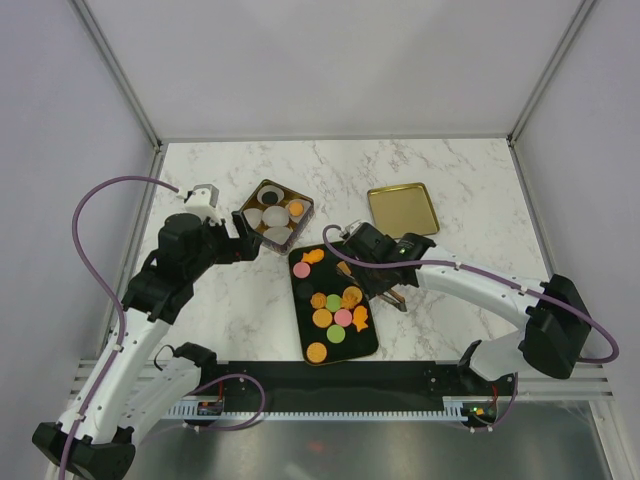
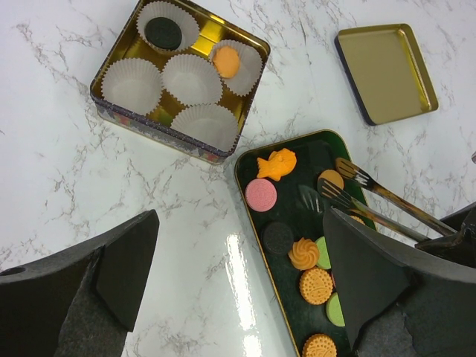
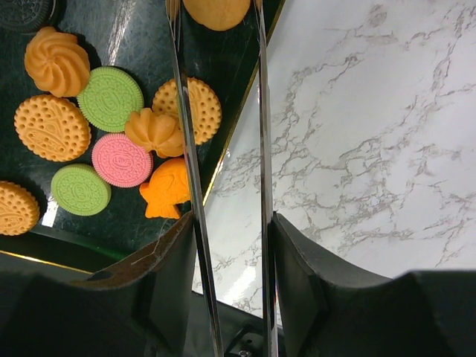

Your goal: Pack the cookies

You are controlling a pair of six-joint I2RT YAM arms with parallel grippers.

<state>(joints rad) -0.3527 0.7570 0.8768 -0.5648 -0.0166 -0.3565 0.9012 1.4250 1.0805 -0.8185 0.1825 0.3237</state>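
Marble tabletop (image 1: 470, 170), white with grey veins; plain pale walls (image 1: 330, 60) around. Left gripper (image 1: 245, 236) spread wide, empty; right gripper (image 3: 230, 230) clamps tongs (image 3: 262, 149) over cookies (image 1: 342, 317).

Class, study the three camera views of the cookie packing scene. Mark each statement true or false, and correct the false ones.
1. The tin holds five paper cups. True.
2. Every paper cup holds a cookie. False: only two do, one a dark cookie and one an orange cookie; three are empty.
3. The right fingers hold metal tongs. True.
4. The gold lid sits on the tin. False: it lies on the table, apart from the tin.
5. The left fingers grip a cookie. False: they are open and empty.
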